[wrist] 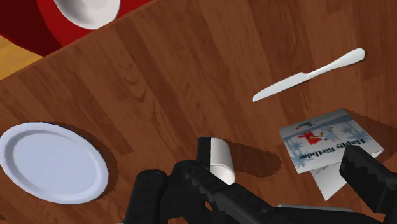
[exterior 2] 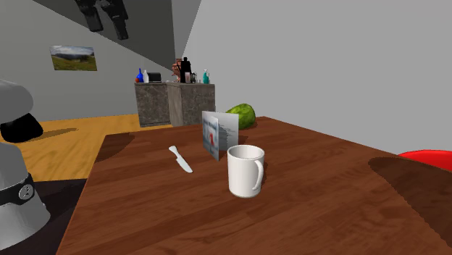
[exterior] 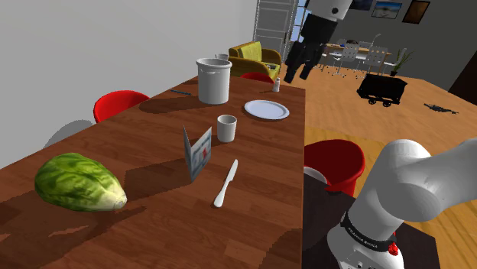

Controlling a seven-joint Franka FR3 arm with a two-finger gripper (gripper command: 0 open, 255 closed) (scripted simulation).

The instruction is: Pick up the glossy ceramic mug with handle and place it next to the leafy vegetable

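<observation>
A white mug [exterior: 226,128] stands upright on a brown wooden table [exterior: 153,222], between a white plate [exterior: 266,109] and a folded birthday card [exterior: 197,151]. A white knife [exterior: 226,183] lies beside the card. The green leafy vegetable [exterior: 76,182] lies well apart from the mug, at the table's near end. The black gripper [exterior: 299,74] hangs high above the table, fingers apart, holding nothing.
</observation>
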